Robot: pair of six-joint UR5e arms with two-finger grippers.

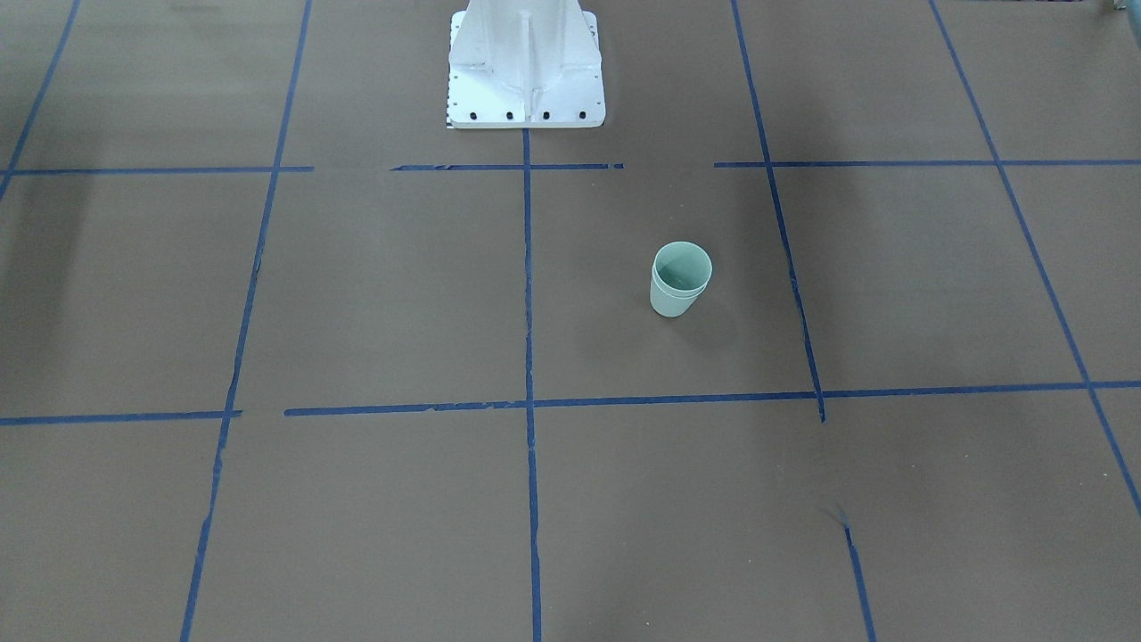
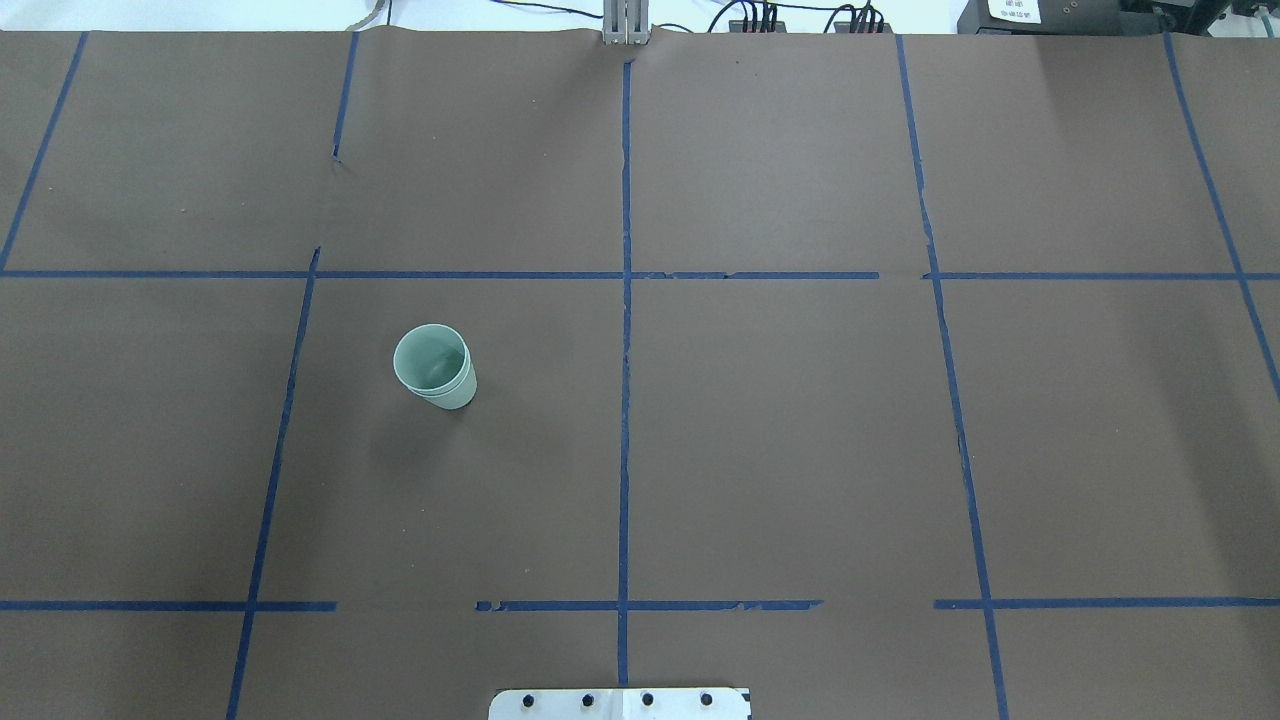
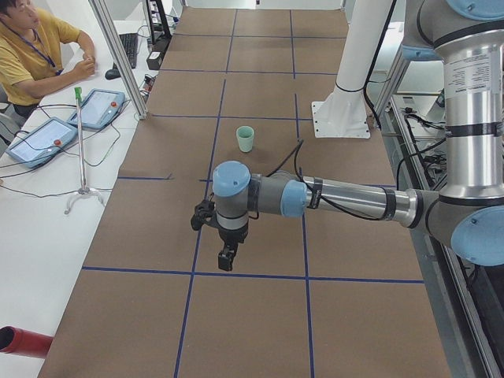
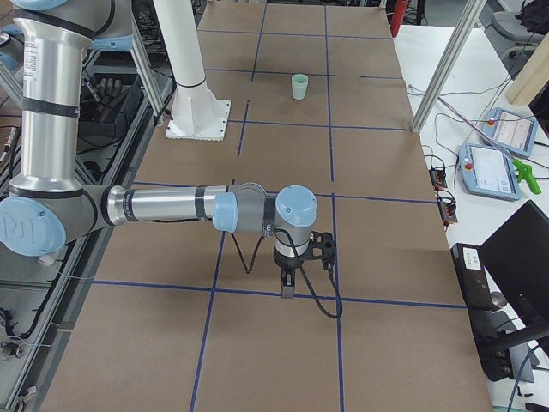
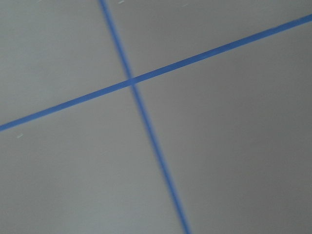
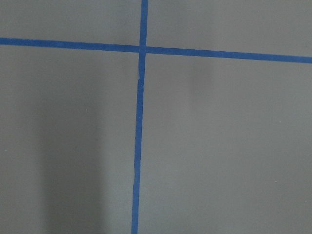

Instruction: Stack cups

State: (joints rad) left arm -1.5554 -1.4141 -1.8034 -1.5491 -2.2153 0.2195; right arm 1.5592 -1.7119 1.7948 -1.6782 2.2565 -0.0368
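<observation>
The two pale mint-green cups [image 1: 682, 281] stand upright as one nested stack on the brown table, the inner rim just above the outer. The stack also shows in the overhead view [image 2: 435, 367], the left side view [image 3: 246, 139] and the right side view [image 4: 298, 87]. My left gripper [image 3: 226, 262] hangs above the table far from the cups and shows only in the left side view. My right gripper [image 4: 286, 288] shows only in the right side view, also far from the cups. I cannot tell whether either is open or shut. Both wrist views show only table and tape.
The white robot pedestal [image 1: 526, 71] stands at the table's robot-side edge. Blue tape lines [image 2: 625, 400] grid the brown table. An operator [image 3: 31, 47] sits beside teach pendants [image 3: 98, 106] past the table's far side. More pendants [image 4: 493, 167] lie there too.
</observation>
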